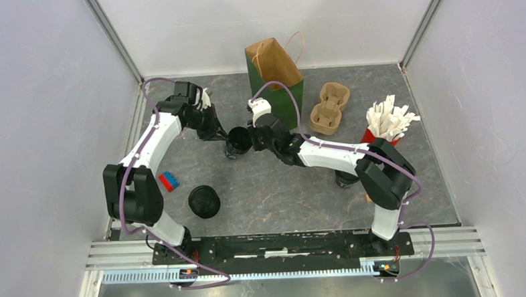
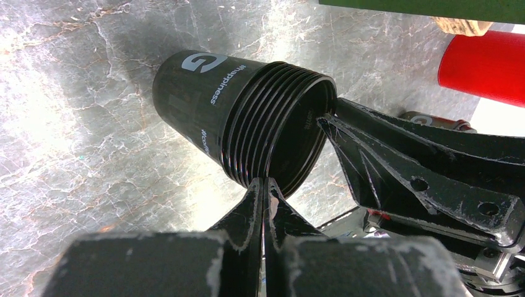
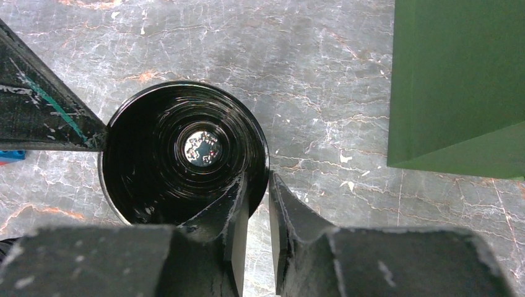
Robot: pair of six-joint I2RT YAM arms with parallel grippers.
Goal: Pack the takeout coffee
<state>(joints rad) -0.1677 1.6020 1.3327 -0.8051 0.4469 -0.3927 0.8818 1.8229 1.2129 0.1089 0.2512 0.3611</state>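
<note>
At the far left of the table (image 1: pixel 262 189) lies a small blue and red block (image 1: pixel 168 181). Just right of it stands a stack of black lids (image 1: pixel 204 201), seen only from above, so no print on it can be read.

Further back, the left gripper (image 2: pixel 266 185) has its fingers pressed together and pinches the rim of an open black cup (image 2: pixel 204 105). This cup carries a white "G" logo and the word "#happiness". A second line beginning "#co" is cut off by the curve of the wall. The rings near its mouth may be several nested cups; I cannot tell.

The right gripper (image 3: pixel 259 185) stands at the opposite side of the rim, one finger inside the cup and one outside, with a narrow gap between them. Whether it squeezes the wall is not clear.

Just behind is the green paper bag (image 1: pixel 278 87), and next to it the tan cup carrier (image 1: pixel 330 109). A second black cup (image 1: pixel 345 179) is mostly hidden under the right arm. At the far right, the red cup (image 1: pixel 369 136) holds white packets (image 1: pixel 390 119).
</note>
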